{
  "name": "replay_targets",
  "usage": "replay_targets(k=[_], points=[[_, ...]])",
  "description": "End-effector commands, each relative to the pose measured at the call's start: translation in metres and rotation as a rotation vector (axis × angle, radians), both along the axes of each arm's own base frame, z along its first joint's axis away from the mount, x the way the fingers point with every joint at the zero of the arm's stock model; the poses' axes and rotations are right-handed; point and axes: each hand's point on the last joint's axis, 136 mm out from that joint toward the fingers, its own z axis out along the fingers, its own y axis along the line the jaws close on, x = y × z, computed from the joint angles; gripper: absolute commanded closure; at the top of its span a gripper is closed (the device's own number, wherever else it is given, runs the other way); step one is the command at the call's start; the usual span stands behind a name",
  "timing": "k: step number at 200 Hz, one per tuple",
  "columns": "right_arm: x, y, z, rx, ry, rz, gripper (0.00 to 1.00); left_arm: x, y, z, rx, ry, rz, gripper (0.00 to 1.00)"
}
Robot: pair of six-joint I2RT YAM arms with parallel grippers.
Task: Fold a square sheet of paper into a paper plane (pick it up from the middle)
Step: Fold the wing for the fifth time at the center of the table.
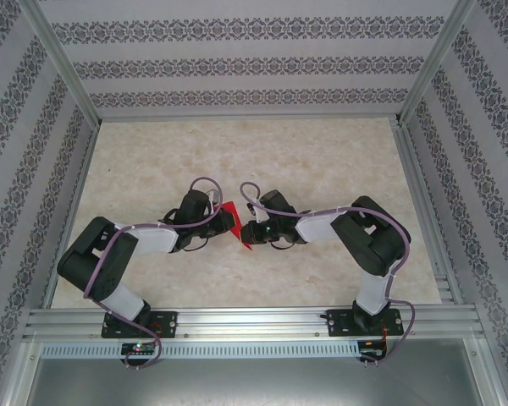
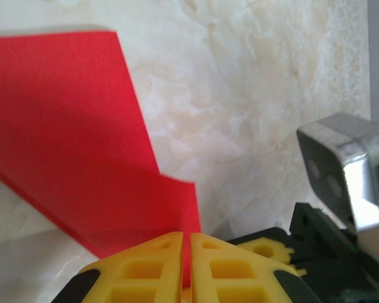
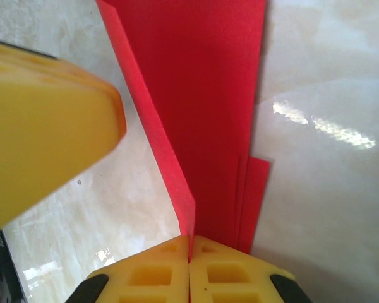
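Nearest the lens: the yellow fingertips of the left hand [image 2: 185, 246] are pressed together, with the lower edge of the red sheet of paper [image 2: 69, 139] pinched in the seam between them.
Right hand: in its own wrist view, the right hand [image 3: 189, 246] is likewise clamped flat, its tips meeting on the near end of the sheet of paper [image 3: 205, 107].
Where the sheet is: it lies on the marbled worktop [image 1: 322, 161] and is held between the two hands at mid-worktop. From above, only small red patches [image 1: 229, 213] show between the left hand [image 1: 223, 222] and the right hand [image 1: 248, 232].
Shape of the sheet: it is not a flat square. The right wrist view shows stacked layers with stepped edges along the right side, so some folds appear to be in and the dart looks unfinished.
Long axis: from the right hand, the sheet runs straight ahead as a long narrow band. From the left hand, it fans up and to the left as a broad slanted panel.
Key relation: the hands face each other with their tips close, each gripping a different edge of the same piece, so neither is the nearer one. A yellow finger [image 3: 44, 126], apparently the left hand's, sits just beside the band.
Next move, as a judgement: one hand should anchor while the other releases and regrips. Pulling with both clamped risks tearing.
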Motion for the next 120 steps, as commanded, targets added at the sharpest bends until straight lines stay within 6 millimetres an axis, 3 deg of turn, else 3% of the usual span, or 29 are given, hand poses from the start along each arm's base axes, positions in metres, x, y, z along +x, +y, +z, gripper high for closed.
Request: replay_targets(k=[1, 48, 120], points=[[-0.006, -0.006, -0.015, -0.028, 0.056, -0.006, 0.92, -0.006, -0.010, 0.001, -0.018, -0.019, -0.050, 0.88], [-0.007, -0.005, -0.017, -0.032, 0.073, -0.005, 0.91, -0.006, -0.014, -0.009, 0.000, 0.009, -0.056, 0.89], [-0.008, -0.007, -0.018, -0.037, 0.090, -0.007, 0.89, -0.002, -0.003, -0.025, 0.094, 0.051, -0.021, 0.90]])
